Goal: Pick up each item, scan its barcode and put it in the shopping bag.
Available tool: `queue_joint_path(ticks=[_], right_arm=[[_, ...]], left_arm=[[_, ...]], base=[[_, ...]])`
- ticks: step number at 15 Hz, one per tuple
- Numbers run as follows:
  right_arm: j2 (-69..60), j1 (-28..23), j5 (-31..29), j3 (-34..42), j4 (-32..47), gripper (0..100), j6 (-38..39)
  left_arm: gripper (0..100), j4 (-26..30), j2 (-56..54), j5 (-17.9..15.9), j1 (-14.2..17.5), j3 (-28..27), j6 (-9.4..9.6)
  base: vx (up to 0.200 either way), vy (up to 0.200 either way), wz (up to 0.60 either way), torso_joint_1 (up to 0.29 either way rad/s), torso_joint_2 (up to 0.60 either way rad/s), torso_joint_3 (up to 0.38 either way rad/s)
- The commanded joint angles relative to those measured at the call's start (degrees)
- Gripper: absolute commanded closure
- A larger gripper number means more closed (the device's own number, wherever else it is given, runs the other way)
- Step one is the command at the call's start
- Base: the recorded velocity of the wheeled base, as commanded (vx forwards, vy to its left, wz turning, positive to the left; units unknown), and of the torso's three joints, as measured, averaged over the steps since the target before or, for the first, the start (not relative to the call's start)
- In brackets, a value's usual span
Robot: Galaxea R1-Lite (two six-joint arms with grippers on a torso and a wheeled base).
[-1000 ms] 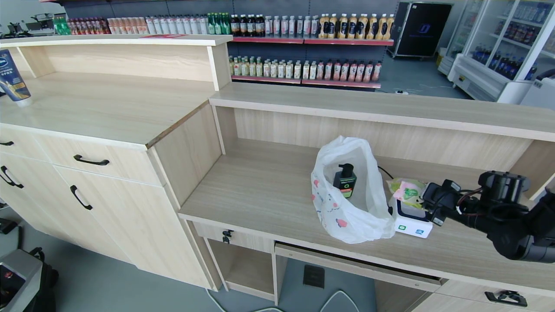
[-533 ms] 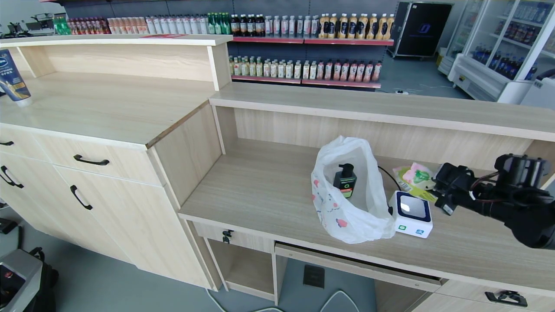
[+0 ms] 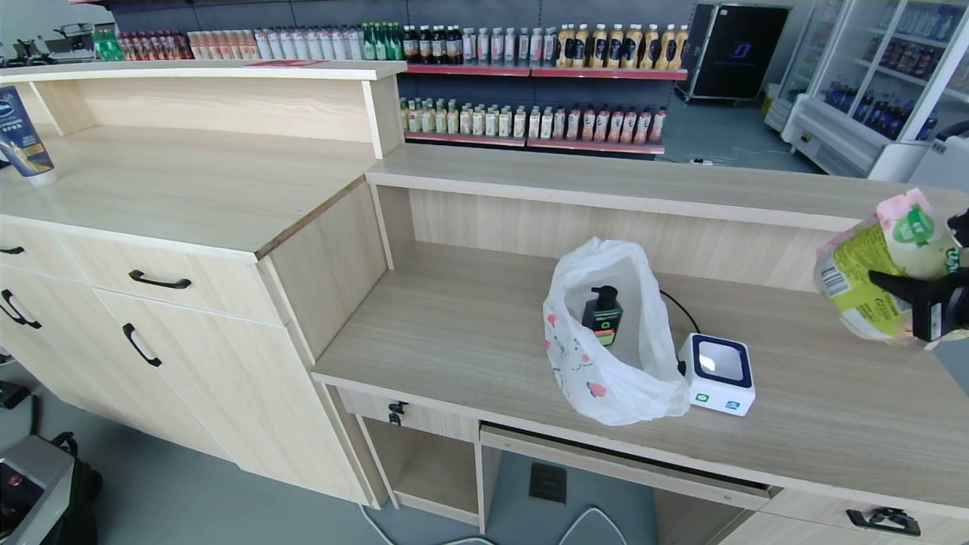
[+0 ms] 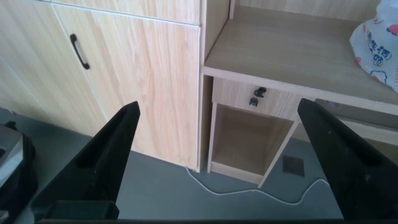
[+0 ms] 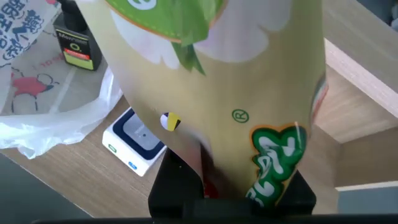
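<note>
We are holding the yellow-green snack packet (image 3: 870, 265) pinched in our right claw (image 3: 925, 301), lifted in the air over the right end of the counter (image 3: 469, 333). The white scanner box (image 3: 718, 373) is sitting just beside the plastic shopping bag (image 3: 606, 371), where a black pump bottle (image 3: 602, 315) is standing. Our left claw (image 4: 217, 109) is hanging spread wide above the floor, near the cabinet doors (image 4: 143, 74).

Light wooden counter (image 3: 469, 333), cabinet doors (image 3: 212, 378) with black handles at left, shelves of bottled drinks (image 3: 530, 72) behind, glass-door fridge (image 3: 863, 83) far right.
</note>
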Motion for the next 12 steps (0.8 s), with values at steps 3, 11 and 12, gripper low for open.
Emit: queue_joint_path(ticks=[3,11,12], right_arm=[[-5.3,-5.4,-1.0,2.7,-0.5,100,2.8],[-6.6,-4.7,-6.1,3.0,-0.6,100,8.0],[-6.7,-3.2,-6.6,2.9,-2.0,100,10.9]], left_arm=[[0,0.0,0.0,0.0,0.0,0.0,-0.01],[0,0.0,0.0,0.0,0.0,0.0,-0.01],[0,0.0,0.0,0.0,0.0,0.0,-0.01]], base=[[0.000,0.000,0.00,0.000,0.00,0.000],[0.000,0.000,0.07,0.000,0.00,0.000],[0.000,0.000,0.60,0.007,0.01,0.002]])
